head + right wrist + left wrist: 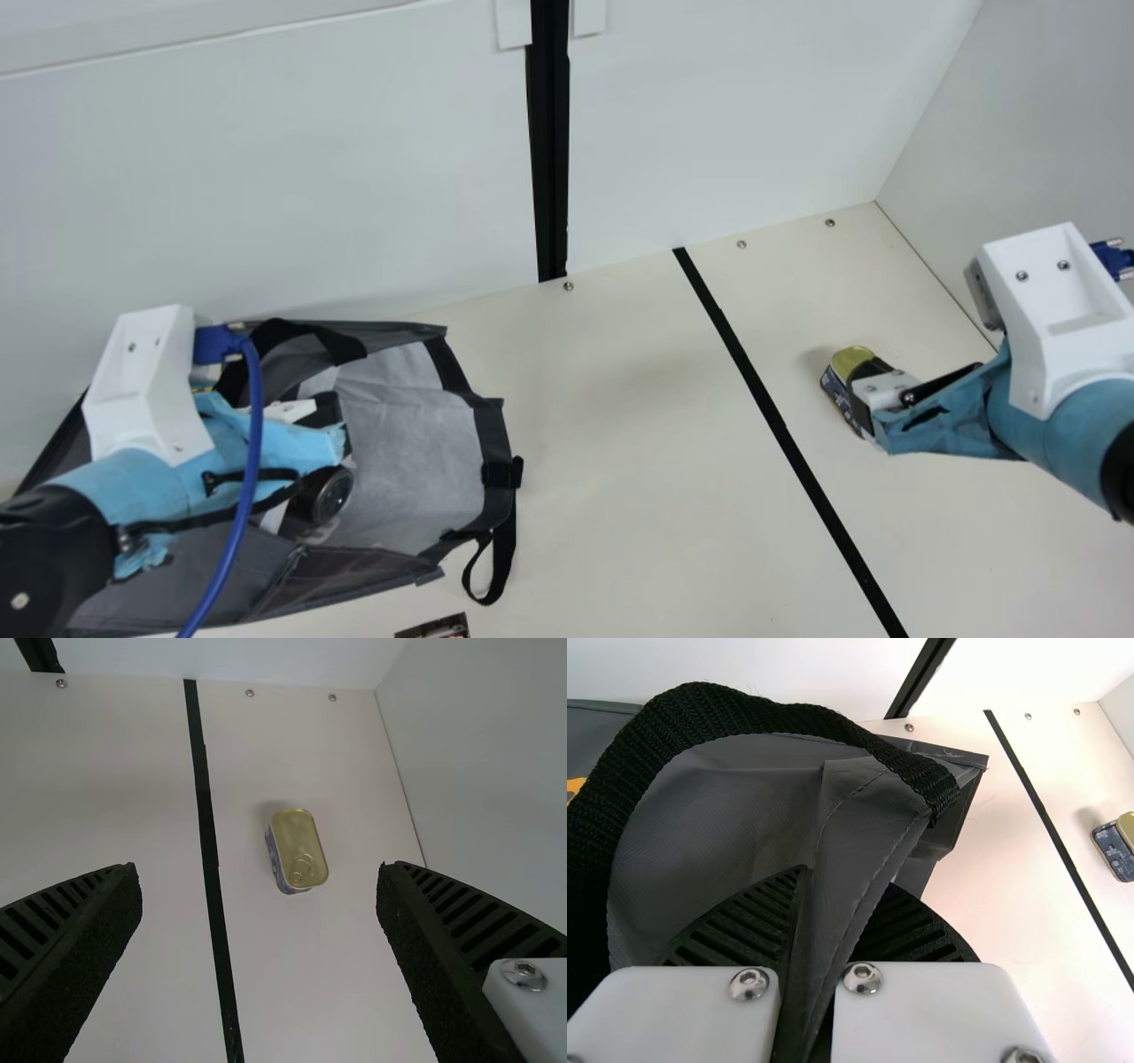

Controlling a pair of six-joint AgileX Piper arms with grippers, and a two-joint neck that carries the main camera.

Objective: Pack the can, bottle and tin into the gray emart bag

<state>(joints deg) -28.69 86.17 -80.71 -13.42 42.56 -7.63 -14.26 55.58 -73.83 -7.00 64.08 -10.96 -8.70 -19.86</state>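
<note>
Hovering over the tin, my right pincer is spread wide, 2 fingers apart with nothing between the pads, and what a neat line-up this is! The tin sits on the table, lid and pull ring up, out at about 3 o'clock from the gray emart bag in the main view. Over on the bag, my left pincer is clamped on a fold of its cloth. Inside the mouth lies 1 dark round-ended container; bottle or can, I can't tell.

Now, the handling: I'd call this tin stiff, fairly light and hard to hurt, but smooth-sided, so it could skid. Take it low across its 2 long sides, with a slight turn to square up, and spare that ring! The bag is the floppy one; its rim could sag if my left hold slips.

And the room? From the tin, the side wall looms between 1 and 3 o'clock, so watch my wrist there. The back wall stands at 12. But towards 9 it's a wide lane over the black stripe, straight for the bag's open mouth. Lift over that rim, I say, and don't snag the strap!
</note>
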